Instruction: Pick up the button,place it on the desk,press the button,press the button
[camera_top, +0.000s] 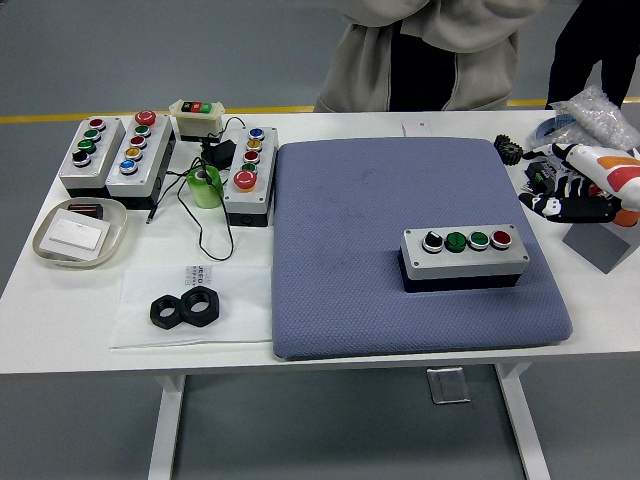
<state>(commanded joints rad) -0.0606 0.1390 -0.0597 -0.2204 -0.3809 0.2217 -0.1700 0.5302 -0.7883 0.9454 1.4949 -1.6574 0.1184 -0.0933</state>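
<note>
White table (330, 352) fills the view, with a blue pad (400, 200) covering its right half. On the pad near its right edge sits the button box (465, 256), four buttons in a row on top, touched by nothing. Off the pad, at the table's right edge, the right hand (573, 190) hovers with fingers mostly curled in and holds nothing. Three more button boxes (135, 150) stand at the far left corner. At the far edge a person (430, 50) stands.
</note>
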